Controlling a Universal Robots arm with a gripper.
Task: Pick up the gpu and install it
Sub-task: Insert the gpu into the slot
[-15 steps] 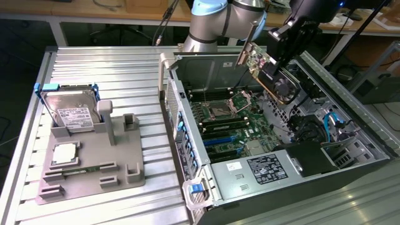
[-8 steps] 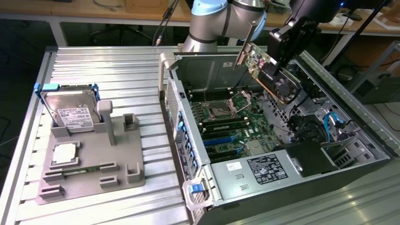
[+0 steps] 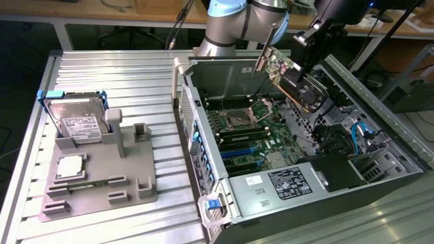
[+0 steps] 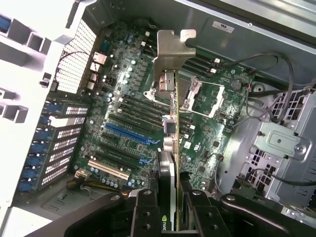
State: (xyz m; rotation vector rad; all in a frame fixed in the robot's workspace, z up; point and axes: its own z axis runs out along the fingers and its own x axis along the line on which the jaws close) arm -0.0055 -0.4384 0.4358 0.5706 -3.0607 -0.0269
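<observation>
Right, gripper [image 4: 170,217] is clamped on the gpu [image 4: 170,131], pads either side of the card. The card hangs in the air inside the open case [image 3: 203,109], above the motherboard [image 3: 268,140] and over the CPU socket [image 4: 200,96]. It is not seated in anything.

Risks as I read them:
- The gpu [image 3: 279,65] is well apart from the blue slot [image 4: 131,134], which sits nearer the camera in the exterior view. If the edge connector comes down off-line, it lands on board components rather than in the slot.
- The silver bracket [image 4: 173,54] leads, so it could snag the socket lever or the case's rear wall.
- The grip is on a thin card, so any side load on contact could twist it in the pads.

Orientation: in the wrist view the card is edge-on, with its long axis running away from the gripper and the bracket at the far end. In the exterior view that axis is tilted. The bracket end is toward the exterior view's left and far side, and the fan end is lower, toward the exterior view's right.
</observation>
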